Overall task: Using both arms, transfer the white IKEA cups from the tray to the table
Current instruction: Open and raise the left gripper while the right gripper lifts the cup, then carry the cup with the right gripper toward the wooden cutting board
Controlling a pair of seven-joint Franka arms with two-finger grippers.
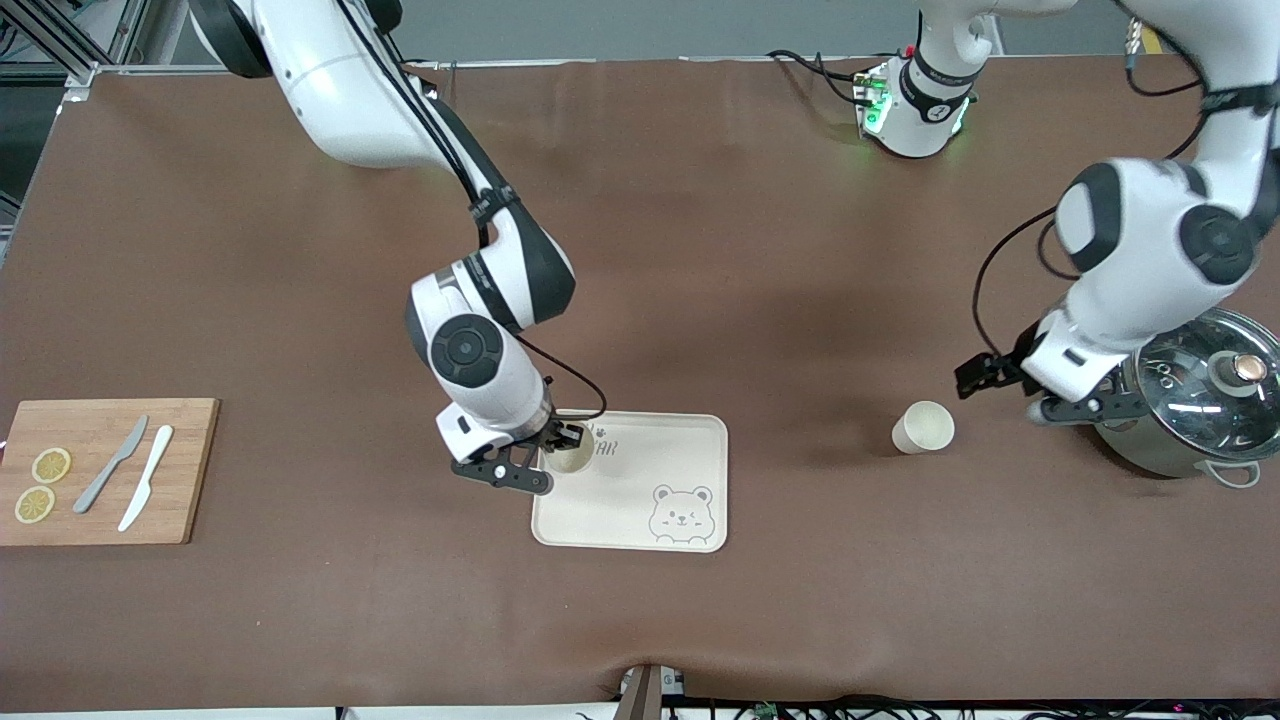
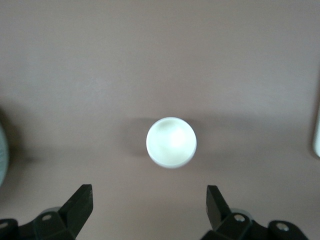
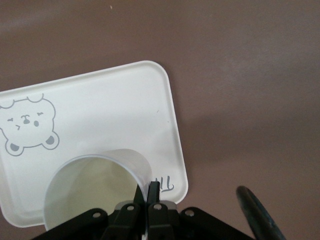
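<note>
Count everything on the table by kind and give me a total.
White cups: 2
Tray: 1
Cutting board: 1
Knives: 2
Lemon slices: 2
Lidded pot: 1
Total: 9

Matt brown table cover (image 1: 700,250), wooden board (image 1: 190,470), shiny steel pot (image 1: 1165,450).

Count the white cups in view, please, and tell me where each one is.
2. One cup is over the tray, pinched at its rim by the right gripper. The other cup stands on the table beside the pot.

Right gripper (image 1: 556,455) raised, fingers (image 3: 150,192) pinched together on a cup wall. Left gripper (image 2: 149,202) raised, fingers spread wide, empty.
</note>
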